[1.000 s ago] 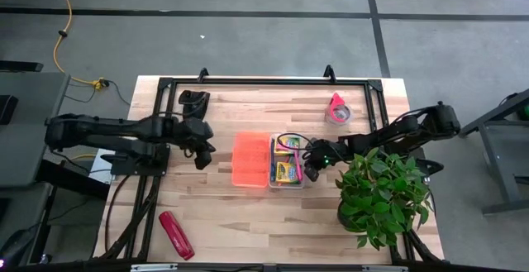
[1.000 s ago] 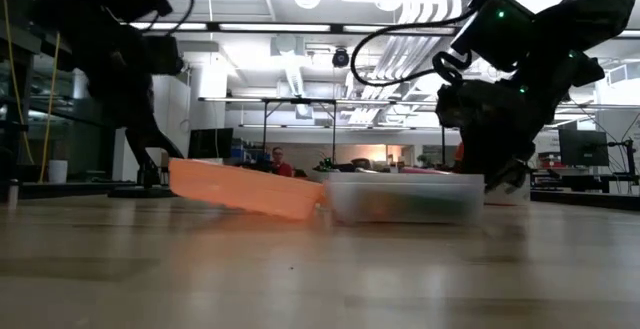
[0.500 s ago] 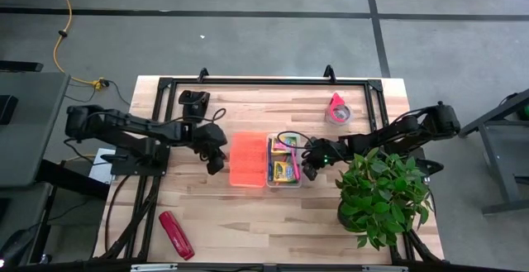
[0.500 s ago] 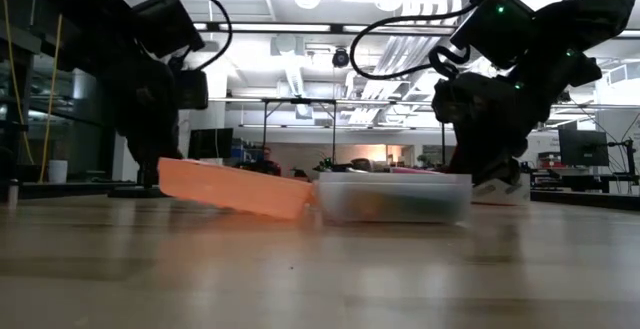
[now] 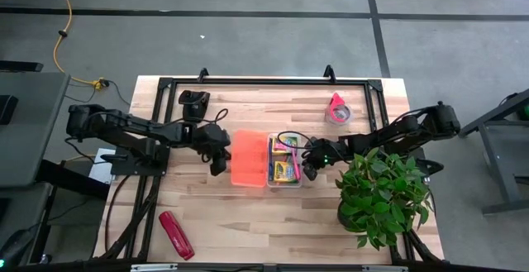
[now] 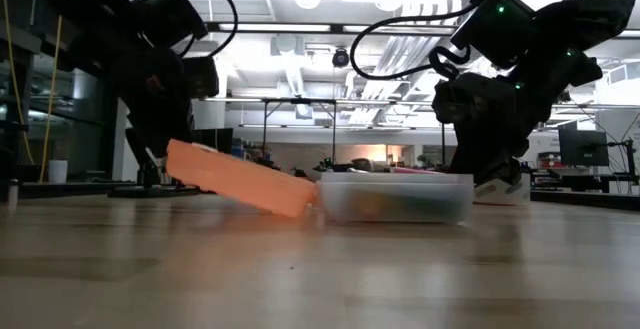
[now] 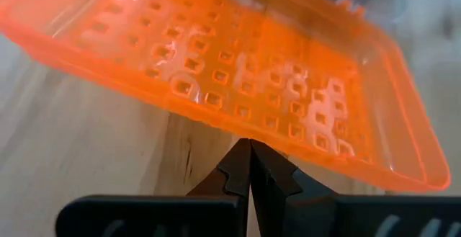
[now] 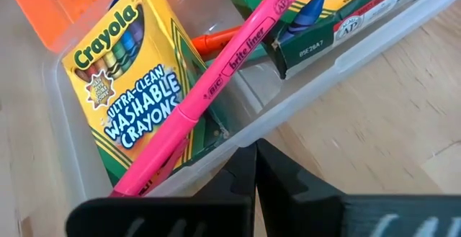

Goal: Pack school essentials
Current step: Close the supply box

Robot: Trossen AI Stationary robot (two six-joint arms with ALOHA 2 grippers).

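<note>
While the orange lid (image 5: 250, 159) tilts up beside the clear box (image 5: 286, 183) holding crayon boxes (image 8: 133, 93) and a pink marker (image 8: 216, 86), the left gripper (image 5: 218, 164) presses closed, empty jaws under the lid's outer edge; the right gripper (image 5: 312, 169), jaws closed and empty, touches the box's far wall, with bare surface (image 5: 248, 214) nearer the red object (image 5: 175, 234).

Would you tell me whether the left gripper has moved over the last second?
Yes. The left gripper has moved toward the clear box, and its shut tips now sit under the tilted orange lid.

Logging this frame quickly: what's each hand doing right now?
Left hand: closed, empty, tips under the raised edge of the orange lid.
Right hand: closed, empty, against the clear box's outer wall.
</note>
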